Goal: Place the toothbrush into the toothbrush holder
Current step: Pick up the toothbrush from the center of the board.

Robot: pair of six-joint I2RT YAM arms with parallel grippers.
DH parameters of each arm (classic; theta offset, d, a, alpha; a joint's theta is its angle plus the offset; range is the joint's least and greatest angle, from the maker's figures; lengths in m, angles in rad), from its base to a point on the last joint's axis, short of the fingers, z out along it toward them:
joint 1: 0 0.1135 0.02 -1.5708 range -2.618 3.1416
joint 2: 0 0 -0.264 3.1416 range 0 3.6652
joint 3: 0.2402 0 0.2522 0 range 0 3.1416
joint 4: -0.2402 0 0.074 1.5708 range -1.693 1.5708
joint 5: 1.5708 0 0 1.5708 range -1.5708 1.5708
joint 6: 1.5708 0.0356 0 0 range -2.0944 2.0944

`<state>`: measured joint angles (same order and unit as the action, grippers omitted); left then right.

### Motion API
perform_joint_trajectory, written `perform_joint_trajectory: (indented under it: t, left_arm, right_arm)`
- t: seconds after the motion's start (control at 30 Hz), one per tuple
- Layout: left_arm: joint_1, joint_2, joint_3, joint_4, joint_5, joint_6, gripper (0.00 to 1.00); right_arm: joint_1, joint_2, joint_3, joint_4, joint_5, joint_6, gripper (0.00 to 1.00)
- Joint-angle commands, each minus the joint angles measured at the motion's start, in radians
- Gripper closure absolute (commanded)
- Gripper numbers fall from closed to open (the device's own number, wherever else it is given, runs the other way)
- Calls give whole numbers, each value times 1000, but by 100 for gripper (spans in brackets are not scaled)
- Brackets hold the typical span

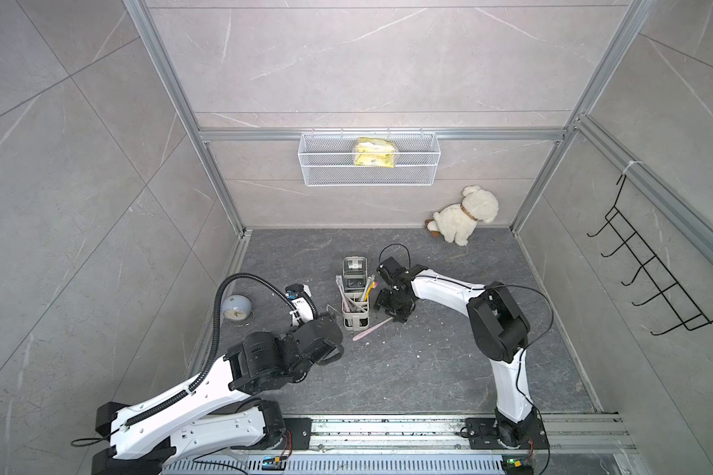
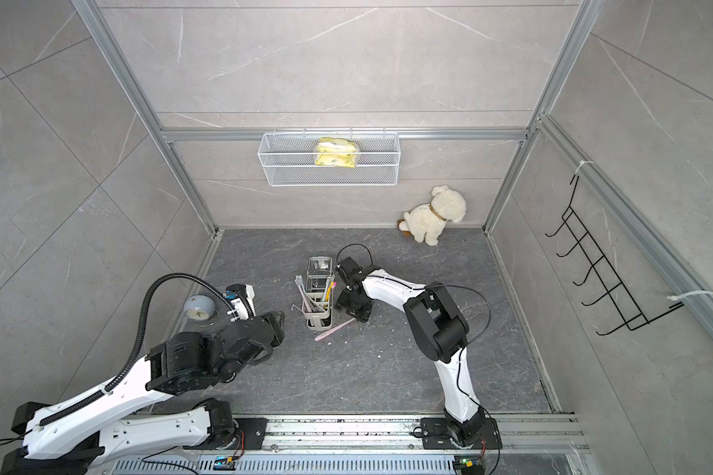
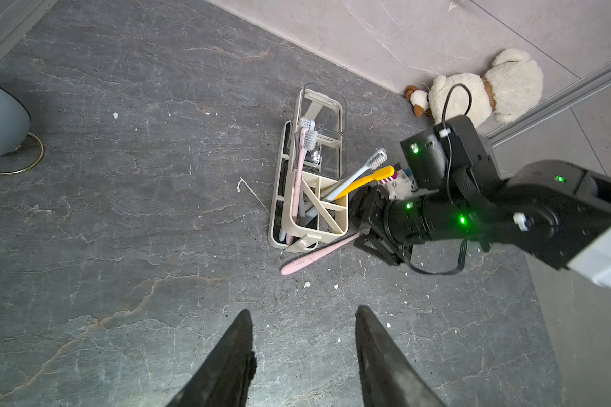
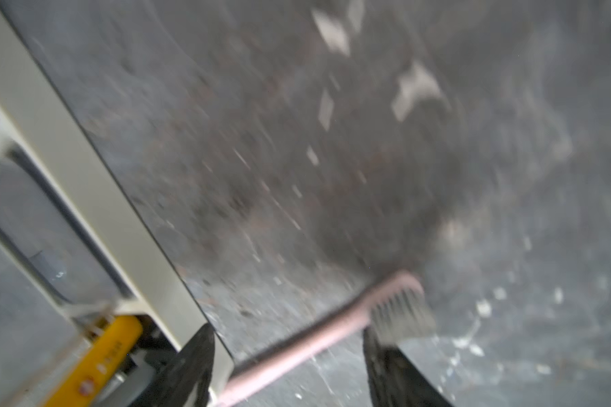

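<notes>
Right pincer (image 4: 286,329) stands wide, straddling the pink toothbrush (image 4: 318,338) near its head; the brush lies flat mid-worktop (image 1: 429,362), its handle just beside the holder's (image 4: 96,190) near corner. Left pincer (image 3: 304,310) is half open and empty, nearer the front edge

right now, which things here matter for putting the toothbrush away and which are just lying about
Job: pink toothbrush on the floor, toothbrush holder, right gripper.
Lying about: plush dog, alarm clock, wire basket, yellow packet.

The toothbrush (image 3: 318,255) is pink, the holder (image 3: 327,232) cream.
</notes>
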<state>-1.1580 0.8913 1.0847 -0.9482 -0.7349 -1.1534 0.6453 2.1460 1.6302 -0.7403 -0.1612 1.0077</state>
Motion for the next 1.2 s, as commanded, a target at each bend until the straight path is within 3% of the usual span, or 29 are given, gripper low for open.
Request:
perform_joint_trajectory:
  t: [0.0, 0.13, 0.37, 0.53, 0.73, 0.83, 0.97, 1.0, 1.17]
  left_arm:
    - [-6, -27, -11, -12, -55, -26, 51]
    - [-7, -57, -28, 15, -69, -18, 51]
    - [-7, -102, -44, 25, -58, 6, 51]
    - [-9, -157, -78, 25, -52, -8, 52]
    - [-9, -150, -84, 23, -45, -19, 52]
    - [-9, -99, -56, 23, -31, -10, 52]
    - [-10, -10, -4, 24, -13, -4, 52]
    - [-10, 9, 7, 25, -11, -3, 52]
    - [-13, 105, 70, 32, -12, 10, 52]
  right_arm:
    - [-6, 89, 117, -210, 19, -81, 41]
    - [-7, 185, 214, -359, 80, -155, 58]
    - [-12, 231, 199, -421, 141, -229, 82]
    - [-12, 231, 206, -466, 284, -328, 86]
    - [-10, 160, 121, -334, 289, -477, 88]
    - [-9, 122, 97, -285, 259, -536, 79]
    - [-7, -21, 2, -209, 228, -547, 38]
    - [-3, -64, -26, -201, 228, -540, 33]
    - [64, -282, -222, -143, 168, -452, 28]
